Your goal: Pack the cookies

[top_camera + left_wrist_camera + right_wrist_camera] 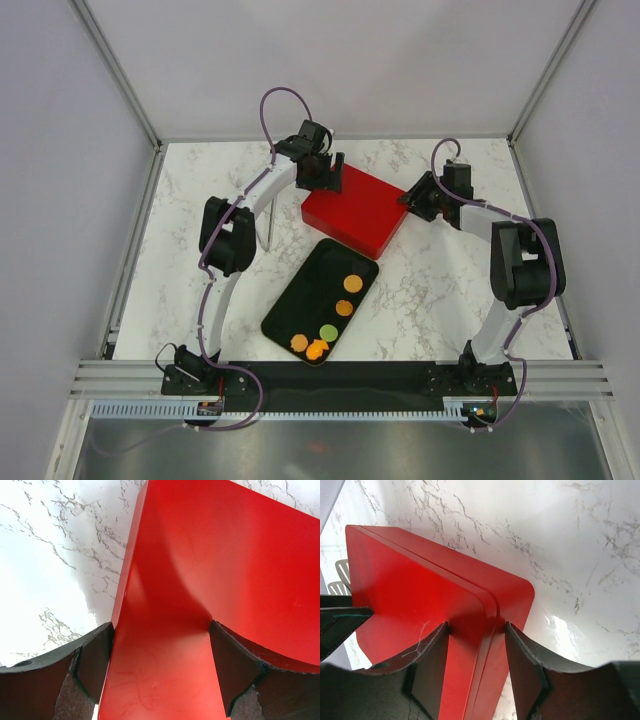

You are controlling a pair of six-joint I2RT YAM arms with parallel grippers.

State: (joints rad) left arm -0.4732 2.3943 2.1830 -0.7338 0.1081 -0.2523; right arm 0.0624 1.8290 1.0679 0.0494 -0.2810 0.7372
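- Red box [352, 210]: lies closed at far centre; the lid seam is seen from the right wrist, and the inside is hidden.
- Black tray [310, 285]: set just near of the box, long axis near-left to far-right.
- Cookies [352, 283]: scattered on the tray, well apart from both grippers.
- Left gripper [161, 645], right gripper [476, 630]: fingers are set astride the box's left and right ends; a firm clamp cannot be told.

Blocked at back centre by red box [355, 215], with left gripper [325, 178] at its far-left corner and right gripper [413, 198] at its right end. Blocked in front by black tray [290, 305] (just beside the box). Passable over bare marble surface [440, 290] right of the tray.
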